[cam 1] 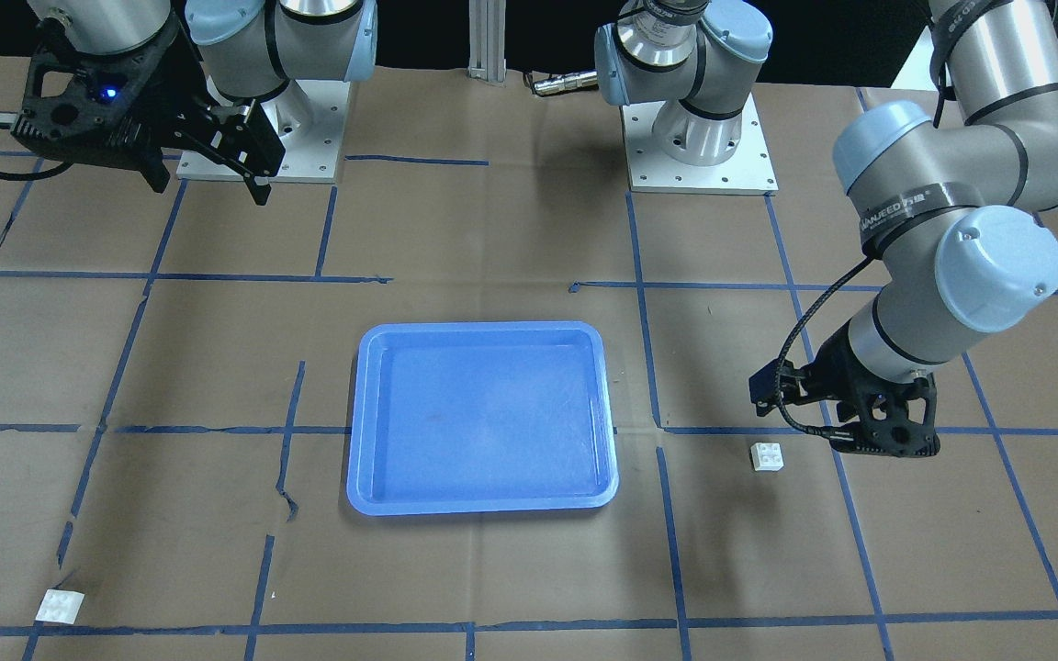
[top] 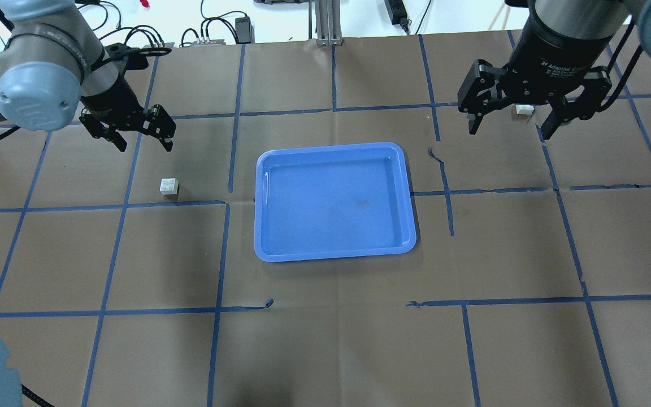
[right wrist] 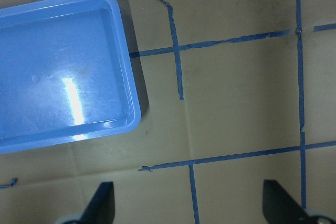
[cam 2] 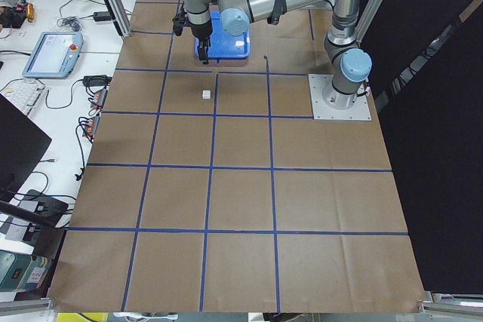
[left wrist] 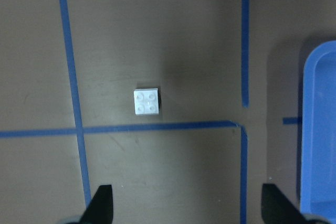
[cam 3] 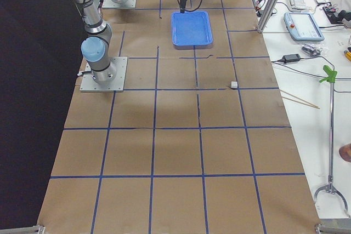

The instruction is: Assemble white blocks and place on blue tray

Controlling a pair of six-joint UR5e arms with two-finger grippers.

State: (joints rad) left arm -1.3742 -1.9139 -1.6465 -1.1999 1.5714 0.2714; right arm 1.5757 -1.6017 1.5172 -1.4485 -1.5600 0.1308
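Observation:
One white block (top: 169, 186) lies on the brown paper to the left of the blue tray (top: 334, 251). My left gripper (top: 144, 146) is open and empty, hovering just short of that block; the left wrist view shows the block (left wrist: 146, 102) ahead of the spread fingertips (left wrist: 102, 203). The second white block (top: 524, 109) lies far right, partly hidden behind my right gripper (top: 508, 133), which is open, empty and held high. In the front view this block (cam 1: 61, 605) sits at the bottom left, and the tray (cam 1: 483, 500) has nothing in it.
Brown paper with a grid of blue tape lines (top: 229, 203) covers the table. The arm bases (cam 1: 699, 138) stand at the robot's side. The right wrist view shows the tray's corner (right wrist: 128, 114) and bare paper.

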